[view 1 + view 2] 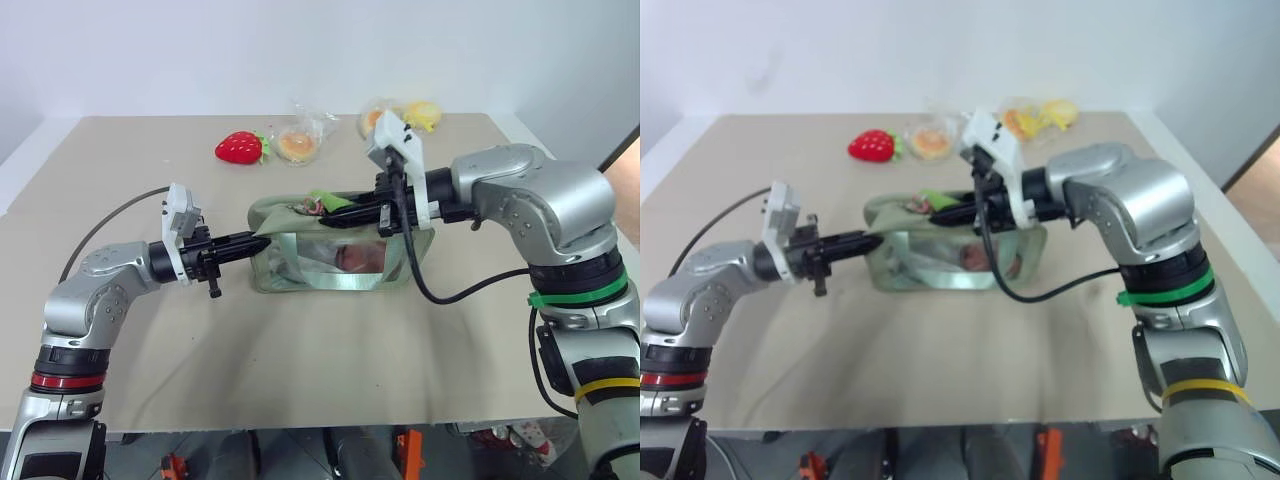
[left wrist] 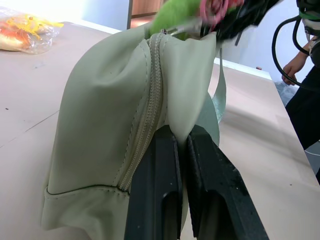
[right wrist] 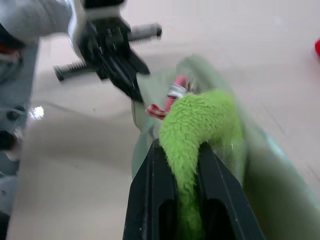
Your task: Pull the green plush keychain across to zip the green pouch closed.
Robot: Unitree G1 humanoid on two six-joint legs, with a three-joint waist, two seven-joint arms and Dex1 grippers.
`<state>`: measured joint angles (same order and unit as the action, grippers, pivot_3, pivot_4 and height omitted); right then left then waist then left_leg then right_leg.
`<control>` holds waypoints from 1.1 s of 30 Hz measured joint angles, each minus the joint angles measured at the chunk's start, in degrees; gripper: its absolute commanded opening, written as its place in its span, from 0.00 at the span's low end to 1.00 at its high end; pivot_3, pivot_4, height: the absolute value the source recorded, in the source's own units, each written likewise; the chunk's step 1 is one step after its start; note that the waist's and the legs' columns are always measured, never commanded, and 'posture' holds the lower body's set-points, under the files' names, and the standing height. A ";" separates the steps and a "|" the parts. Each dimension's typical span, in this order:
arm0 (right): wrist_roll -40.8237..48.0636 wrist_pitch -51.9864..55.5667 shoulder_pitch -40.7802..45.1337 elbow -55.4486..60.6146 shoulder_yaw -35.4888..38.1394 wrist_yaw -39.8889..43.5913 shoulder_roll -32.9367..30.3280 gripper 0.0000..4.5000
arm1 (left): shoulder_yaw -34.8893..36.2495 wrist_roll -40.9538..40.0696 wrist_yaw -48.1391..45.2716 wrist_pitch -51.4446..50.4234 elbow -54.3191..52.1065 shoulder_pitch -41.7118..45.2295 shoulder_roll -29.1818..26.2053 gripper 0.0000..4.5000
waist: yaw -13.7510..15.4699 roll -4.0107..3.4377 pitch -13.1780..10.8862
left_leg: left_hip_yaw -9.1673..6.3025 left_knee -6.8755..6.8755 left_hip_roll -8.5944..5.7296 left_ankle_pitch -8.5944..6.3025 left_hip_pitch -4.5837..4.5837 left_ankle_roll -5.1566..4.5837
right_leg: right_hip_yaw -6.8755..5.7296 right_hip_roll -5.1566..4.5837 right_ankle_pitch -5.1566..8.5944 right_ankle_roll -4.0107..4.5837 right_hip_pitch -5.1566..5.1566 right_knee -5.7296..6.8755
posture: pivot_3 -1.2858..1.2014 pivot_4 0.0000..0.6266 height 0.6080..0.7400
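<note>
My right gripper (image 3: pixel 181 150) clamps the fuzzy green plush keychain (image 3: pixel 200 125); my left gripper (image 2: pixel 181 137) pinches the green pouch (image 2: pixel 105 125) (smooth fabric).

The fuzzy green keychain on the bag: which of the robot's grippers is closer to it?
Right. The right gripper is shut on the green keychain atop the pouch. The left gripper pinches the pouch's end fabric, away from the keychain.
</note>
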<state>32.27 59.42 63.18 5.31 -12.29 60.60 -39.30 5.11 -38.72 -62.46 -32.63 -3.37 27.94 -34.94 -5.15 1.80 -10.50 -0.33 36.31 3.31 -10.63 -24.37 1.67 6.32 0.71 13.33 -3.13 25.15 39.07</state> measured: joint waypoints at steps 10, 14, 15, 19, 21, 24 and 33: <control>2.42 1.05 3.26 -5.55 3.55 1.56 0.09 0.01 | -0.23 -0.01 -0.44 0.15 0.06 0.04 0.10 0.00 | 0.21 0.00 0.00 | -0.01 0.00 0.00 0.00 -0.05 0.00 | -0.02 0.00 0.01 0.01 0.03 -0.01 | 0.52 0.24 1.00; 2.14 0.09 3.26 -6.31 3.55 1.61 -0.08 0.01 | -0.32 0.05 -0.44 0.31 0.15 0.16 0.17 0.00 | 0.27 0.00 0.00 | -0.01 -0.01 0.00 0.00 -0.07 0.00 | -0.02 0.00 0.01 0.01 0.05 -0.01 | 0.52 0.24 1.00; 2.06 -0.19 3.26 -6.31 3.55 1.69 -0.10 0.01 | -0.36 0.07 -0.44 0.35 0.21 0.22 0.20 0.00 | 0.29 0.00 0.00 | -0.02 0.00 0.00 0.00 -0.07 0.00 | -0.02 0.00 0.01 0.00 0.05 -0.01 | 0.52 0.24 1.00; 1.66 -1.65 3.15 -5.98 3.55 2.00 -0.37 0.01 | -0.42 0.04 -0.44 0.33 0.22 0.25 0.32 0.00 | 0.41 0.00 0.00 | -0.01 -0.01 0.00 0.00 -0.09 0.00 | -0.03 0.00 -0.03 -0.07 0.06 -0.01 | 0.52 0.24 1.00; 1.40 -2.40 3.11 -5.69 3.55 2.24 -0.72 0.01 | -0.46 0.03 -0.45 0.32 0.22 0.25 0.34 0.00 | 0.47 0.00 0.00 | -0.01 0.00 0.00 0.00 -0.09 0.00 | -0.03 0.00 -0.03 -0.07 0.06 -0.02 | 0.52 0.24 1.00; 0.60 -3.70 2.94 -5.73 3.51 3.16 -1.75 0.01 | -0.56 0.01 -0.47 0.32 0.22 0.28 0.35 0.00 | 0.57 0.00 0.00 | -0.02 0.00 0.00 0.00 -0.09 0.00 | -0.03 0.00 -0.02 -0.06 0.07 -0.02 | 0.52 0.24 1.00; -7.10 -20.90 -4.50 -10.38 3.48 14.60 -15.15 0.01 | -0.75 -0.08 -0.37 0.20 0.06 0.24 0.44 0.00 | 0.83 0.00 0.00 | 0.01 -0.02 -0.02 -0.02 -0.11 -0.01 | -0.03 -0.02 0.06 -0.05 0.08 -0.07 | 0.52 0.24 1.00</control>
<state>25.18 38.52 58.68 -5.07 -8.81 75.20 -54.45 4.35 -38.79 -62.83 -32.43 -3.32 28.19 -34.50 -4.32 1.80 -10.50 -0.32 36.29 3.29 -10.65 -24.48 1.66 6.29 0.70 13.40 -3.18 25.22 39.00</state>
